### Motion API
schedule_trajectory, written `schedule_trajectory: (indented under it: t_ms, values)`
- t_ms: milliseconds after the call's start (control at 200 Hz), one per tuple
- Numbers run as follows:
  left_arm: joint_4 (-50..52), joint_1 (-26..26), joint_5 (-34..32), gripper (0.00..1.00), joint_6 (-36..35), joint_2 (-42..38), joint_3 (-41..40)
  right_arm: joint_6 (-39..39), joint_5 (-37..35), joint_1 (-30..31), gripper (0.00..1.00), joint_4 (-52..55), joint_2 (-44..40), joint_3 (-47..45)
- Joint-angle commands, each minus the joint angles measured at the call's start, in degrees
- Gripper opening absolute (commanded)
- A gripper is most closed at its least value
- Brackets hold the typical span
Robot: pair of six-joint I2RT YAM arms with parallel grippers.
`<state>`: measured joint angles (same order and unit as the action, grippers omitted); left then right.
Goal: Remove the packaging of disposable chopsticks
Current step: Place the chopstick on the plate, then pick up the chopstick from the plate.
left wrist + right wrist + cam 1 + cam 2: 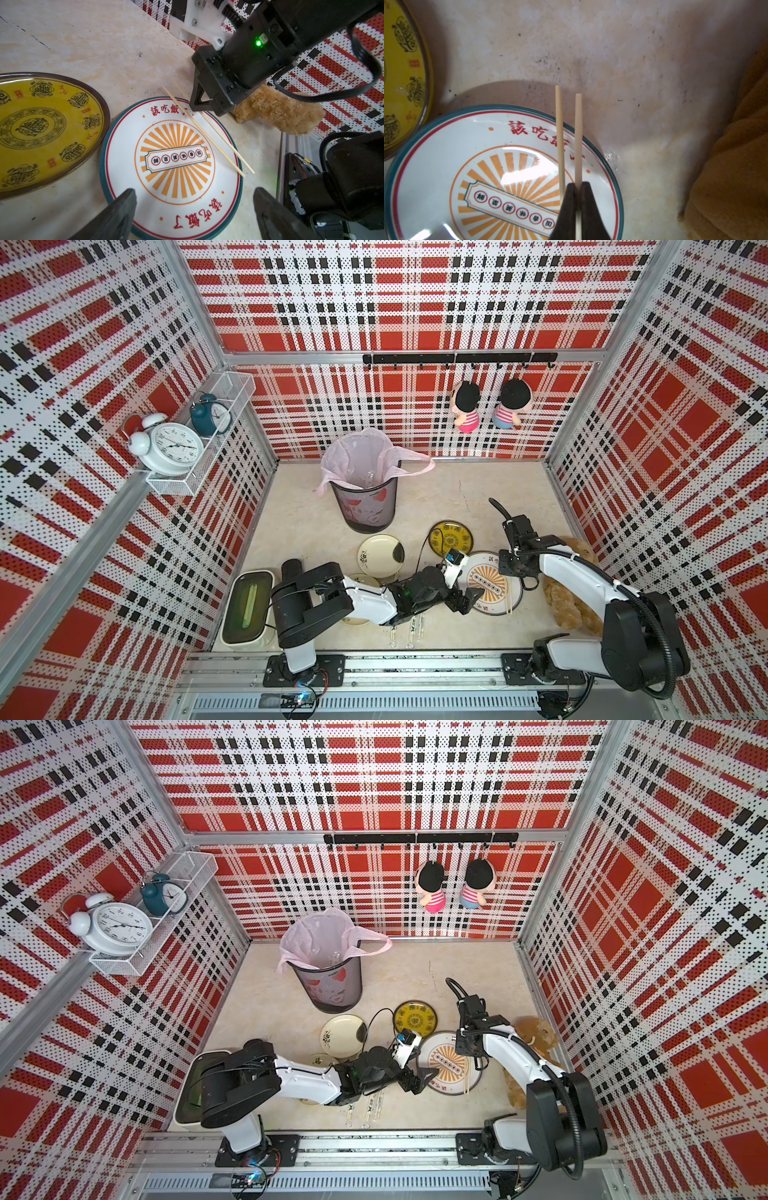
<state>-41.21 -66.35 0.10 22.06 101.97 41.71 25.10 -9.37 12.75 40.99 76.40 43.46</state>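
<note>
Wooden chopsticks (578, 135) cross the plate (436, 155) rim; right gripper (577, 187) pinches one stick (jaws nearly closed). Left gripper (194, 190) spread wide, empty, above the plate.

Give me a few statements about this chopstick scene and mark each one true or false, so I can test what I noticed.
1. The right gripper is shut on a bare chopstick. True.
2. The left gripper is clamped on the yellow plate. False: it is open, above the white sunburst plate.
3. The mesh wastebasket is lined with a black bag. False: the bag is pale pink.
4. Printed clear sleeves lie near the front edge of the table. True.
5. Two dolls hang from the black hook rail. True.
</note>
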Motion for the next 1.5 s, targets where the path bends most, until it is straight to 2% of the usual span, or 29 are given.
schedule_trajectory:
  t_ms: [0,296,461,747,1027,1183,1313,1398,1498]
  values:
    - [-1.5,0.1,0.8,0.91,-0.5,-0.2,-0.2,-0.5,-1.2,0.3,0.04,-0.8,2.1,1.8]
    - [-1.5,0.2,0.8,0.91,-0.6,0.0,-0.1,0.1,-2.1,0.3,0.08,-0.3,3.5,2.2]
    - [-1.5,0.1,1.1,0.91,-0.6,0.2,0.0,0.3,-2.1,0.3,0.22,-0.1,3.1,2.1]
    - [-1.4,0.2,0.8,0.91,-0.7,0.3,0.0,1.1,-4.0,0.3,0.33,-0.9,-1.8,1.1]
    - [-1.4,0.2,1.0,0.91,-0.7,0.7,0.5,3.5,3.5,0.5,0.57,-3.0,-4.9,-0.9]
    - [-1.4,0.3,1.1,0.91,-0.6,1.2,0.7,6.0,0.3,3.5,0.54,-4.9,-5.3,-2.0]
    - [-1.4,0.3,1.1,0.91,-0.5,1.2,0.6,7.5,1.4,5.2,0.41,-8.9,-7.9,-2.6]
    - [-1.4,0.5,0.9,0.91,-0.5,0.9,0.3,8.6,2.5,5.4,0.40,-11.9,-8.0,-3.4]
    - [-1.9,0.9,0.8,0.91,-0.5,0.0,-0.7,9.5,3.5,5.4,0.42,-13.1,-3.5,-2.7]
